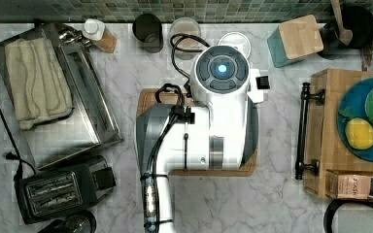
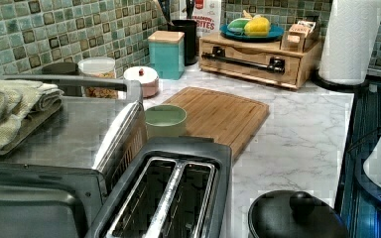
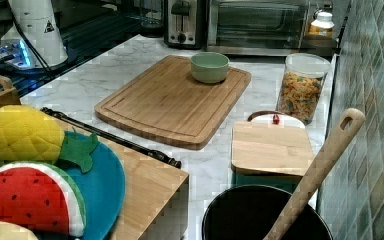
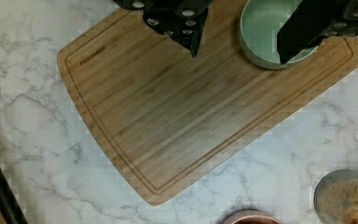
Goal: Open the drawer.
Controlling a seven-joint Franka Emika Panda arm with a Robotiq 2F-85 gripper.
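You have not started on the drawer [image 2: 250,60] yet: it sits flush in its bamboo box cabinet [image 1: 326,141], closed as far as the left view shows, with the long black bar handle [image 1: 302,130] lying across its front and nothing touching it. The cabinet stands at the counter's [image 1: 272,204] edge on the top view's right, carrying a blue plate [image 1: 354,104] of toy fruit on its lid. Your arm [image 1: 199,141] hangs over the middle of the counter, above the grooved cutting board [image 4: 186,116], well apart from the handle. In the wrist view the gripper [image 4: 237,49] is spread, its two dark fingers [image 4: 182,23] standing apart with nothing between them, one of them over the green bowl [image 4: 261,32] that rests near a corner of the board. The same view catches just a piece of the handle at the picture's edge, so you are looking down at the board and not facing the drawer. I judge the whole task is still ahead of you: travel to the handle, close on the bar, and pull it away from the cabinet towards the board.
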